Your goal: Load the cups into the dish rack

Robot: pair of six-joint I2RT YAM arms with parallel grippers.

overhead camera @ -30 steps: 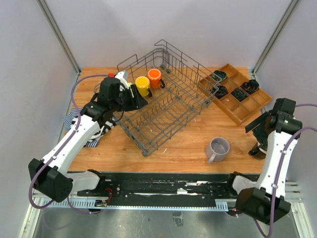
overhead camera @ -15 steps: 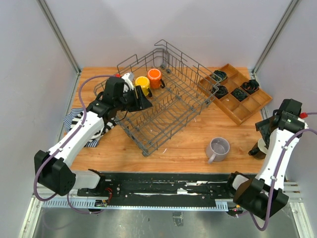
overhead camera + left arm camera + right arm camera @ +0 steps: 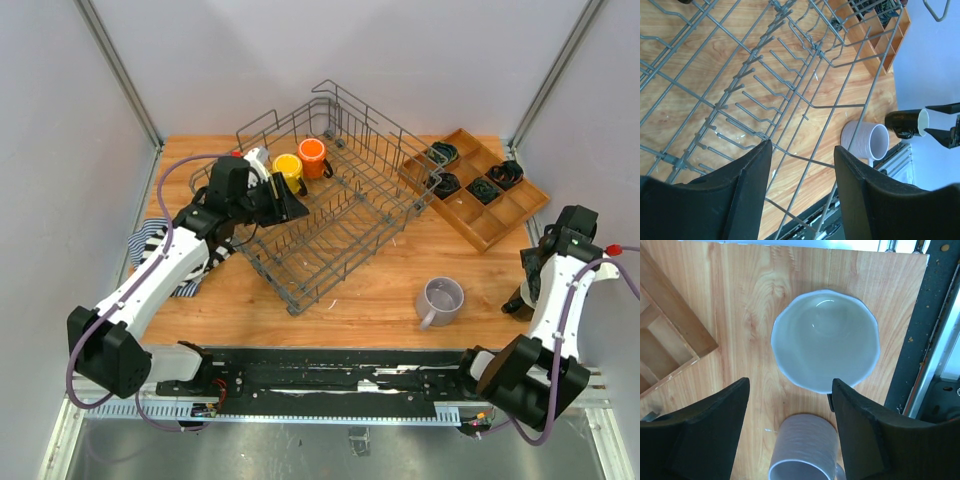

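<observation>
two arms, both open and empty

right gripper (image 3: 790, 382) is hovering, fingers spread, over the black mug (image 3: 902, 122) — the lavender mug (image 3: 440, 298) is standing near it. left gripper (image 3: 802, 148), fingers apart and holding nothing, is hanging over the dish rack (image 3: 330, 250), where the yellow mug (image 3: 287, 166) and orange mug (image 3: 312, 152) are sitting.

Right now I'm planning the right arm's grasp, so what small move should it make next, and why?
Probably ease the right gripper forward and down over the black mug: its jaws stand open and empty, and the mug sits upright just ahead of them.
</observation>
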